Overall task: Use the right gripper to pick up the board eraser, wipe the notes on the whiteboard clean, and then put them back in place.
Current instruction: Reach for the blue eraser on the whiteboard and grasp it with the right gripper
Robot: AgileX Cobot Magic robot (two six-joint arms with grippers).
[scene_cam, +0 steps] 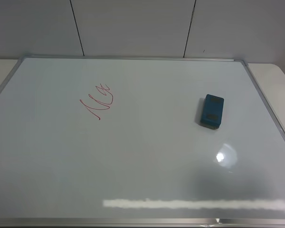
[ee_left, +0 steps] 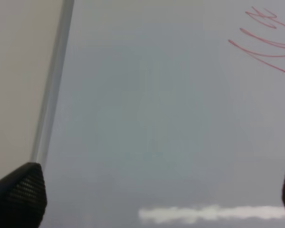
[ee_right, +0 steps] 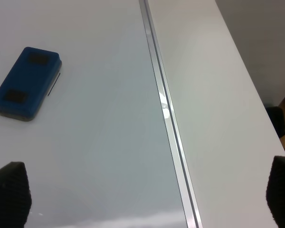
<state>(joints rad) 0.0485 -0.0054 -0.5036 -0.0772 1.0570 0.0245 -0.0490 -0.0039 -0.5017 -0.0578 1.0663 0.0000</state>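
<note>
**Whiteboard before wiping.** The board eraser [scene_cam: 212, 110] was laid flat on the right half of the whiteboard [scene_cam: 142, 161], well apart from the red notes [scene_cam: 99, 100] written on its left half. A short dark dash [ee_right: 54, 84] was seen just beside the eraser. The right pincer [ee_right: 145, 199] was spread wide and empty above the silver frame [ee_right: 168, 118], apart from the eraser. The left pincer [ee_left: 152, 194] was likewise spread wide, with nothing gripped, near the board's left edge. The pale worktop [scene_cam: 275, 80] was seen beyond the frame.
</note>
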